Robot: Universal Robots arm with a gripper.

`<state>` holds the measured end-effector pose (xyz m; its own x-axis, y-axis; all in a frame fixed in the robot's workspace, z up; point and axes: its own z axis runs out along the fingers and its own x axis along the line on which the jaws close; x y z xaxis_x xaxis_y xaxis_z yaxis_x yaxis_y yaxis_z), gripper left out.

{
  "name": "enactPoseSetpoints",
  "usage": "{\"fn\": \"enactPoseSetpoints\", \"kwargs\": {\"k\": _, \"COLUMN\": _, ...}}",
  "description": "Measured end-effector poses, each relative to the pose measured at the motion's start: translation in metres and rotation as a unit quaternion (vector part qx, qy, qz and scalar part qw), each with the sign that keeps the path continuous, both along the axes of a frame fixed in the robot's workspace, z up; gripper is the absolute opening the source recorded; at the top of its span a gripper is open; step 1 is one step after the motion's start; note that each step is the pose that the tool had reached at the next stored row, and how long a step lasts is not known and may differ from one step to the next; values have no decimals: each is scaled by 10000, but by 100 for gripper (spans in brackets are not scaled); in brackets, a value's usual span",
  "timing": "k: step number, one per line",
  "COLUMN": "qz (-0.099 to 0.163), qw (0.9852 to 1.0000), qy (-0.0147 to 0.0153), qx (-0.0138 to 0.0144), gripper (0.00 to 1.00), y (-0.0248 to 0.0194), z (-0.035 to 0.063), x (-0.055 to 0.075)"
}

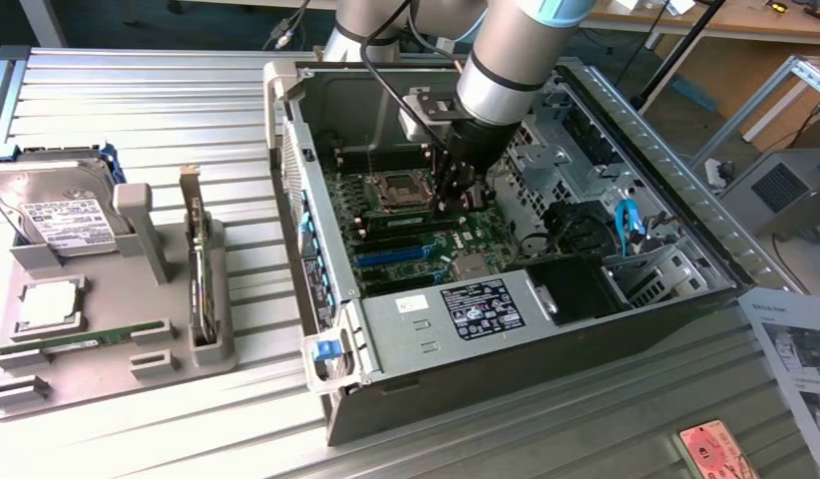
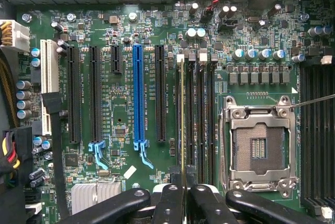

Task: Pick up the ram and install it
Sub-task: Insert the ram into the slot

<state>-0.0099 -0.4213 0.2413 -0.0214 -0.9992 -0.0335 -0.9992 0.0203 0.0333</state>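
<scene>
— Step in hand?
— Insertion. Black fingers (image 2: 168, 203) of the gripper (image 2: 183, 195) pinched narrow on the ram (image 2: 181, 119), a long thin green circuit-board stick seen edge-on, lined along a black memory slot (image 2: 191, 124) beside the square silver processor socket (image 2: 256, 148). Seating depth not discernible.
— Called for?
— Edge kept true to slot; straight, even pressure.
— Views compared?
— Wrist view: slot alignment. Exterior view: open grey computer case (image 1: 424, 329), grey parts tray (image 1: 158, 364) at nine o'clock.

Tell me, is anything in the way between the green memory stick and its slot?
Nothing visible is. The claw is shut on the ram, lined up along the black memory slots beside the empty processor socket; no cable crosses between.
</scene>
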Motion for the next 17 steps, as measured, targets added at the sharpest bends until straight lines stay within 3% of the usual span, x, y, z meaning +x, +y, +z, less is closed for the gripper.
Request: {"fn": "enactPoseSetpoints", "kwargs": {"k": 17, "qz": 0, "qw": 10000, "qy": 0, "qx": 0, "gripper": 12, "y": 1, "z": -9, "x": 25}}
